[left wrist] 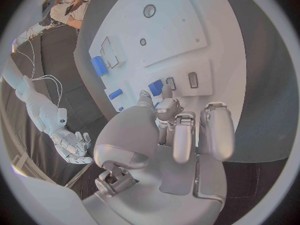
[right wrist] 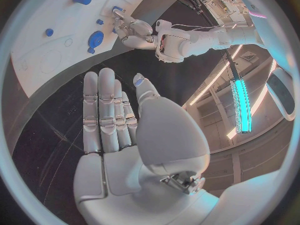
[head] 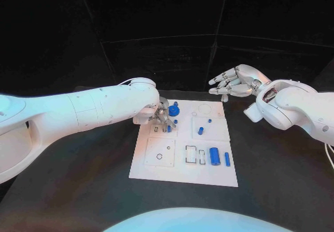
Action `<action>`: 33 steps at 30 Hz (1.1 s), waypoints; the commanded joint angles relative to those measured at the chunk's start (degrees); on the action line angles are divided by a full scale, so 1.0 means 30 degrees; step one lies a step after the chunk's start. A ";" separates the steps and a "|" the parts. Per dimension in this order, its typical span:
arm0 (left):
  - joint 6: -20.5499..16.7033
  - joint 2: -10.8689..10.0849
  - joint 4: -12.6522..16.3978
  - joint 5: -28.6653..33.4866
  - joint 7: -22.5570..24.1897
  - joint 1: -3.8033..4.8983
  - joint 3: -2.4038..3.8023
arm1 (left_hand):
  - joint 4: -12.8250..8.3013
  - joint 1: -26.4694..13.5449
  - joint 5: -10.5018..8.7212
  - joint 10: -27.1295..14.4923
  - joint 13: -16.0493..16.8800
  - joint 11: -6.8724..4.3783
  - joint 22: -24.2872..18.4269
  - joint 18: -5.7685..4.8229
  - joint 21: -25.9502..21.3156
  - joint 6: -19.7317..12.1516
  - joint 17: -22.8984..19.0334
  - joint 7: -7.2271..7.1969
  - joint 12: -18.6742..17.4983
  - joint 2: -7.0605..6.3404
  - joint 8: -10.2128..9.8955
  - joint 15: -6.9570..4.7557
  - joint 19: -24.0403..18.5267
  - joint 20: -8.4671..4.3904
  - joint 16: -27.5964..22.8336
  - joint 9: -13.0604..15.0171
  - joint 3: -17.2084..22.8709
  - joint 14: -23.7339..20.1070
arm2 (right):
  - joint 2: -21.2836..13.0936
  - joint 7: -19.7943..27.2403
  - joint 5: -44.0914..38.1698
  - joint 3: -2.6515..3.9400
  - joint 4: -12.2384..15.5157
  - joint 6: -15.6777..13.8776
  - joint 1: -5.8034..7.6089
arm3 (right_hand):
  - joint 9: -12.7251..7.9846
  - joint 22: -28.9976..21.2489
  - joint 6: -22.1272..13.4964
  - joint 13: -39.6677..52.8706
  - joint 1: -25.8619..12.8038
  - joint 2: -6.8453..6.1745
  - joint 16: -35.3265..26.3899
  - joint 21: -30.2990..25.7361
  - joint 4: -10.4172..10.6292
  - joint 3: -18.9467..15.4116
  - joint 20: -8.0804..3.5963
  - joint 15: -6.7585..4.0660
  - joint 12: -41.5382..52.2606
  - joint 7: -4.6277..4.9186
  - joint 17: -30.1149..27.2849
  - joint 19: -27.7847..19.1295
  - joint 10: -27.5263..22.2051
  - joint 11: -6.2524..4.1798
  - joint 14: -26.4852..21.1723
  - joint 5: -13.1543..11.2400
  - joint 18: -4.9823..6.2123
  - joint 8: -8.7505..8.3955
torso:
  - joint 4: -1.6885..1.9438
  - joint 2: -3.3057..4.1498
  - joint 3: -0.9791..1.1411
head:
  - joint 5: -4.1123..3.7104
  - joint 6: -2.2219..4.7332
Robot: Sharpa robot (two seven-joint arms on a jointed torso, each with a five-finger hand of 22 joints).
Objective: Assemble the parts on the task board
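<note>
Fingers (head: 162, 117) touch one of several blue parts (head: 215, 156).

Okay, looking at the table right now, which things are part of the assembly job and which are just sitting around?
Part of the job:
task board
blue parts on it, such as the large cylinder and the round knob
left hand, fingers down on the board by a small blue part
right hand, held off the board, holding nothing

Just there:
black table
</note>
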 commanded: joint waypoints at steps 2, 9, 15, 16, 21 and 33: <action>0.0343 0.0062 -0.0095 -0.0092 -0.0150 -0.0015 0.0004 | -0.0168 0.0287 -0.0072 -0.0114 0.0035 -0.0017 0.0049 -0.0145 0.0127 -0.0159 0.5028 -0.0026 0.0138 0.0037 0.0127 -0.0066 0.0150 -0.0028 0.0058 0.0060 0.0056 0.2017 | 0.0036 0.0138 0.0069 0.0018 -0.0007 0.0048 0.0041 | 0.0014 -0.0024 0.0053 -0.0036 0.0198 -0.0046 -0.0127 -0.0107 -0.0043 -0.0035 0.0027 0.0130 -0.0090 0.0134 0.0026 0.0099 -0.0065 0.0132 0.0042 0.0163 0.0085 -0.0072 | -0.0002 -0.0004 -0.0003 | -0.0014 -0.0015; 0.0321 0.0127 -0.0133 0.0009 -0.0110 -0.0046 0.0004 | -0.0300 0.0461 -0.0071 -0.0135 0.0025 -0.0013 0.0060 -0.0143 0.0133 -0.0208 0.5028 -0.0022 0.0133 0.0092 0.0182 -0.0060 0.0134 -0.0018 0.0058 0.0151 0.0186 0.2017 | 0.0199 0.0158 0.0069 0.0016 -0.0122 0.0075 0.0040 | 0.0011 -0.0074 0.0096 -0.0242 0.0447 -0.0011 -0.0291 -0.0211 -0.0112 0.0067 0.0007 0.0110 -0.0114 0.0129 0.0169 0.0168 -0.0061 0.0113 0.0075 0.0913 0.0088 -0.0073 | -0.0006 0.0012 -0.0004 | -0.0040 -0.0043; 0.0214 0.0106 -0.0141 0.0572 -0.0092 -0.0051 0.0005 | -0.0967 0.1426 -0.0062 -0.0171 0.0017 -0.0050 0.0011 -0.0121 0.0098 -0.0328 0.5028 -0.0059 0.0126 0.0504 0.0289 -0.0086 0.0079 -0.0022 0.0058 0.0341 0.0915 0.2017 | 0.0357 0.0128 0.0069 0.0015 -0.0257 0.0076 0.0038 | 0.0005 -0.0091 0.0105 -0.0395 0.0704 0.0060 -0.0403 -0.0258 -0.0203 0.0260 -0.0017 0.0085 -0.0144 0.0123 0.0269 0.0214 -0.0061 0.0090 0.0099 0.1376 0.0091 -0.0085 | 0.0014 -0.0001 -0.0002 | -0.0075 -0.0072; 0.0172 0.0092 -0.0135 0.0669 -0.0087 -0.0051 0.0005 | -0.1200 0.1742 -0.0060 -0.0185 0.0011 -0.0062 0.0004 -0.0117 0.0090 -0.0383 0.5028 -0.0070 0.0117 0.0631 0.0301 -0.0098 0.0066 -0.0031 0.0058 0.0384 0.1171 0.2017 | 0.0384 0.0117 0.0069 0.0014 -0.0287 0.0083 0.0038 | 0.0003 -0.0092 0.0106 -0.0426 0.0761 0.0069 -0.0426 -0.0265 -0.0228 0.0311 -0.0023 0.0081 -0.0152 0.0124 0.0287 0.0220 -0.0062 0.0088 0.0100 0.1459 0.0091 -0.0088 | 0.0029 0.0005 -0.0008 | -0.0088 -0.0081; -0.0047 -0.0018 -0.0078 0.1356 -0.0062 -0.0052 0.0006 | -0.2131 0.2880 -0.0052 -0.0267 -0.0053 -0.0133 -0.0042 -0.0100 0.0049 -0.0599 0.5028 -0.0144 0.0029 0.0998 0.0294 -0.0157 0.0009 -0.0083 0.0058 0.0516 0.2221 0.2017 | 0.0495 0.0048 0.0069 0.0012 -0.0429 0.0127 0.0037 | 0.0001 -0.0093 0.0107 -0.0488 0.0836 0.0072 -0.0472 -0.0278 -0.0259 0.0401 -0.0031 0.0077 -0.0165 0.0129 0.0326 0.0231 -0.0057 0.0088 0.0103 0.1602 0.0088 -0.0095 | 0.0026 -0.0007 0.0000 | -0.0065 -0.0158; -0.1070 -0.0753 0.0537 0.3065 0.0058 -0.0049 0.0012 | -0.3926 0.4280 -0.0069 -0.0236 -0.0079 -0.0199 -0.0238 -0.0053 -0.0124 -0.0892 0.5028 -0.0204 -0.0077 0.1239 0.0283 -0.0194 -0.0121 -0.0138 0.0058 0.0782 0.5043 0.2017 | 0.0578 -0.0040 0.0069 0.0009 -0.0661 0.0192 0.0036 | -0.0001 -0.0093 0.0105 -0.0533 0.0871 0.0059 -0.0507 -0.0288 -0.0274 0.0462 -0.0036 0.0077 -0.0175 0.0133 0.0355 0.0236 -0.0055 0.0092 0.0104 0.1694 0.0085 -0.0100 | 0.0057 -0.0004 0.0016 | -0.0069 -0.0165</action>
